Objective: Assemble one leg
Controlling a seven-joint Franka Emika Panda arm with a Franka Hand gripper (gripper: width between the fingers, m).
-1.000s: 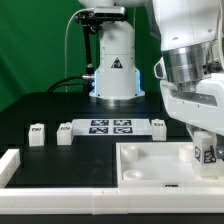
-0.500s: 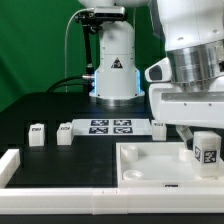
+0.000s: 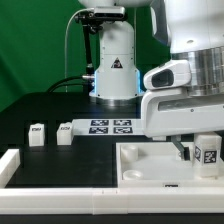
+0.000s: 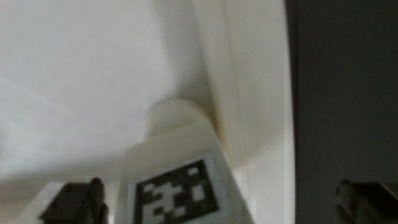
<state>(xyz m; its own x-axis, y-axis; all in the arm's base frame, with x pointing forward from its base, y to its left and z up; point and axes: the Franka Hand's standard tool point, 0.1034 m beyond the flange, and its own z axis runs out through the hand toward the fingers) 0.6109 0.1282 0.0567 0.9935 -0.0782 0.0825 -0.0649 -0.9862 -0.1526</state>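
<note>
A leg (image 3: 207,152), a stubby white block with a black-and-white tag, stands upright in the near corner socket of the large white panel (image 3: 150,162) at the exterior view's right. My gripper (image 3: 199,146) hangs just above it, jaws spread wide on either side, touching nothing. In the wrist view the leg's tag (image 4: 183,195) shows between my two dark fingers (image 4: 77,200), with clear gaps on both sides of my gripper (image 4: 222,205). The panel's round socket (image 4: 178,118) lies beyond it.
Two more small white legs (image 3: 37,133) (image 3: 65,131) stand on the black table at the exterior view's left, a third (image 3: 158,125) beside the marker board (image 3: 110,126). A long white rail (image 3: 10,165) lies at the front left. The arm's base (image 3: 115,65) stands behind.
My gripper has opened and moved down slightly. The leg stays standing in the panel's corner.
</note>
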